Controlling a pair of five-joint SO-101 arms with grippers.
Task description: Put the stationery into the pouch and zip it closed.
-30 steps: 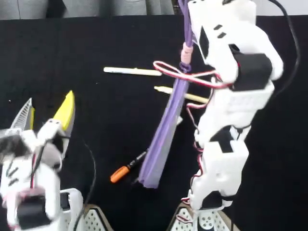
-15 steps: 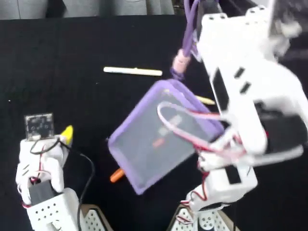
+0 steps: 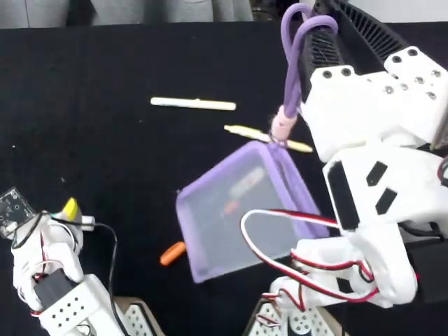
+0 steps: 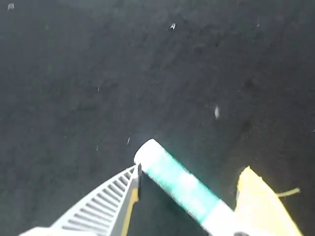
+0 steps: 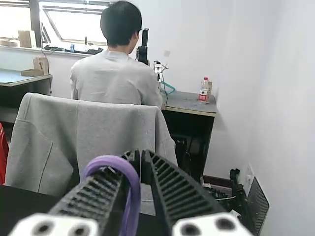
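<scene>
Logging status: what is the right gripper (image 5: 141,158) doing? (colleague)

It is pinching shut on the purple loop strap (image 5: 110,169), raised high above the black table (image 3: 105,161). I am seeing the purple mesh pouch (image 3: 238,210) hanging from that strap, tilted, with one flat face facing the high camera. Whether its low corner is touching the table, I cannot tell. (operator)

And the left gripper (image 4: 192,171)? (colleague)

It is open, with a white-and-teal marker (image 4: 177,184) crosswise between its jaws. I am seeing it near the table's front left, well apart from the pouch. (operator)

What loose stationery are you noting? (colleague)

I am noting three items. A long pale yellow pen (image 3: 192,103) is lying on the table beyond the pouch. A yellow pen (image 3: 241,130) is lying nearer, with its middle passing behind the strap. An orange marker (image 3: 171,253) is poking out beside the pouch's lower edge. Orange and pale shapes are also showing through the mesh; inside or beneath, I cannot tell. (operator)
</scene>
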